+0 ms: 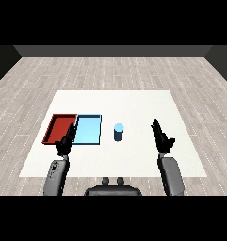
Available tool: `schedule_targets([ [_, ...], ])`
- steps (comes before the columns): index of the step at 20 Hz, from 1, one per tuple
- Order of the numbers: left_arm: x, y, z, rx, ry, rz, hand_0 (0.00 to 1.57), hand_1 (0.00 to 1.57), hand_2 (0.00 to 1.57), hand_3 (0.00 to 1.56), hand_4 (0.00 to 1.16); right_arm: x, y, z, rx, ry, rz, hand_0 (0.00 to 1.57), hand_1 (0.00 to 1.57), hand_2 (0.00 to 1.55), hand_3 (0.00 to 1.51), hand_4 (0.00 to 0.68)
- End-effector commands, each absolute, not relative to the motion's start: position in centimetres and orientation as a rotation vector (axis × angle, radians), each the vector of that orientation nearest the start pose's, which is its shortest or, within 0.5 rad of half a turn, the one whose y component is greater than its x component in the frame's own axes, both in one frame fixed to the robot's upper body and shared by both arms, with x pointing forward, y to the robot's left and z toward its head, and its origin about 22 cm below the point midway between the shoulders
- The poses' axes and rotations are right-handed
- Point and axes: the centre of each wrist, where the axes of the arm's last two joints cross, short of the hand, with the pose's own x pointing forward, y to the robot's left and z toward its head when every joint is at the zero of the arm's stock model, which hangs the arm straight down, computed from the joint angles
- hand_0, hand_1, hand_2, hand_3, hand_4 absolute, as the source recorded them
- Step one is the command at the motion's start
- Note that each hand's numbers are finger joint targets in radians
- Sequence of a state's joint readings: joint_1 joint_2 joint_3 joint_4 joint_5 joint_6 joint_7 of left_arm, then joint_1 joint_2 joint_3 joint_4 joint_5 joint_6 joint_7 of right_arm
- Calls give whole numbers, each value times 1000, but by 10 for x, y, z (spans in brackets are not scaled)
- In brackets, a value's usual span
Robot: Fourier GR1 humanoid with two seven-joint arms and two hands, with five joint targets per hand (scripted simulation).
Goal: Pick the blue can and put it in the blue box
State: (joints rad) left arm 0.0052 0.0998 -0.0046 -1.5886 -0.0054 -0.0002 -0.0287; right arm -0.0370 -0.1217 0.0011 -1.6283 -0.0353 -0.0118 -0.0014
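While the can [118, 132] is standing untouched mid-counter, just right of the blue tray [88, 130], we are judging the reach as not begun. Our right hand [160, 136] is hovering well right of it, fingers released; our left hand [67, 140], also released, is overlapping the trays' near edges. Next, the right hand needs to close around the can.

Light falls evenly and bright across my worktop [133, 103], which reads near white without glare. No distinct cast shadows show. The far wall [113, 51] beyond is dark.
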Motion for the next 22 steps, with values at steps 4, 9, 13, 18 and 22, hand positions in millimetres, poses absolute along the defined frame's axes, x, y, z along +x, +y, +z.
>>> schedule_targets([
  [4, 238, 249, 6, 84, -1577, -80, 0, 0, 0, 0, 0, 226, -267, 13, -69, -1592, 109, 0, 0, 0, 0, 0],
  [9, 233, 249, 30, -6, -1918, -47, 0, 0, 0, 0, 0, 221, -256, 12, 210, -1796, 15, 0, 0, 0, 0, 0],
  [13, 233, 228, 12, -27, -1919, -58, 0, 0, 0, 0, 0, 203, -278, 9, 244, -1809, 7, 0, 0, 0, 0, 0],
  [18, 233, 246, 7, -15, -1927, -49, 0, 0, 0, 0, 0, 218, -268, 10, 258, -1808, 2, 0, 0, 0, 0, 0],
  [22, 230, 261, 18, -33, -1952, -50, 0, 0, 0, 0, 0, 215, -269, 9, 243, -1770, -13, 0, 0, 0, 0, 0],
])
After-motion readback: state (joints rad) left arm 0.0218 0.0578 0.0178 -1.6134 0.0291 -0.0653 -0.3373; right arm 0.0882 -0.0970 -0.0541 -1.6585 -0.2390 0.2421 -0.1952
